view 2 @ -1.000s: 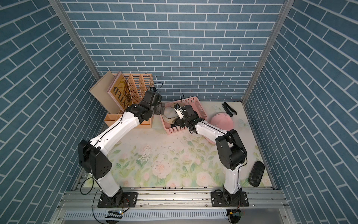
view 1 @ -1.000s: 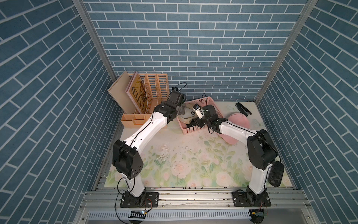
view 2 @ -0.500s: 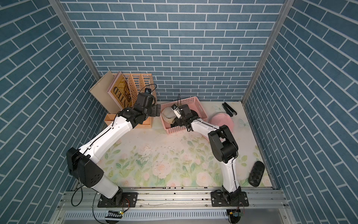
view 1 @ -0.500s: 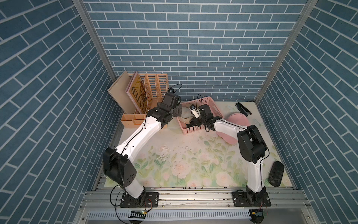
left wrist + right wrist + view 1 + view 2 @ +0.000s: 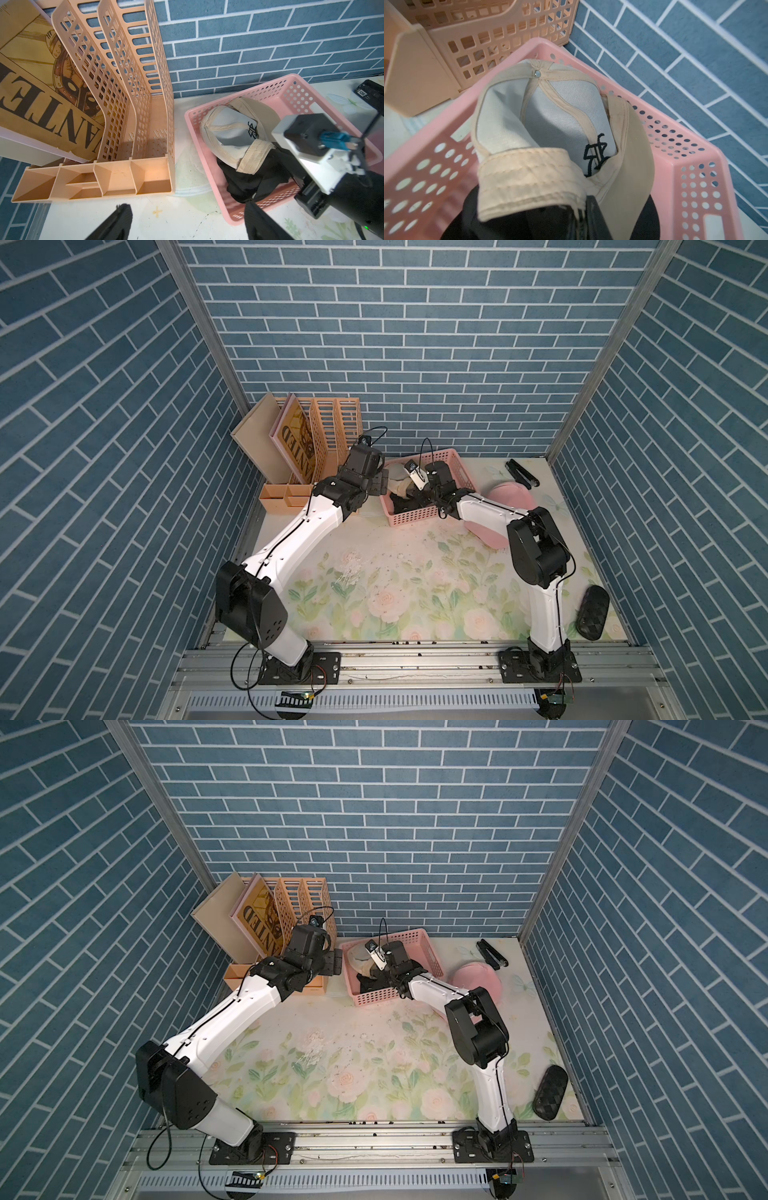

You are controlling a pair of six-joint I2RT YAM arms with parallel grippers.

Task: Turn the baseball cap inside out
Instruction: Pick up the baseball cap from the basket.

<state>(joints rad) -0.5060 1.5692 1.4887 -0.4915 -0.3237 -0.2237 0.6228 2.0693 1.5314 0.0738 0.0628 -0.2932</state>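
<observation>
The baseball cap (image 5: 550, 128) lies mid-frame in the right wrist view, inside the pink basket (image 5: 239, 93), atop black cloth (image 5: 249, 182). The right gripper (image 5: 582, 218) sits at its folded band; whether it has clamped, I cannot tell. Best to pinch only the beige band, not the cloth below. Grey lining and taped seams face outward, so the cap seems reversed already. The left gripper (image 5: 187, 205) hangs spread and empty.

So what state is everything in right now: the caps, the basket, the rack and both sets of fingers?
Beige cap: inside out, lining showing, in the basket.
Black cloth: crumpled under the beige cap.
Pink cap: outside the basket, beside it.
Pink basket: upright, holding both.
File rack: standing upright.
Left fingers: open, holding nothing.
Right fingers: closed, seemingly pinching the beige cap's band.
</observation>
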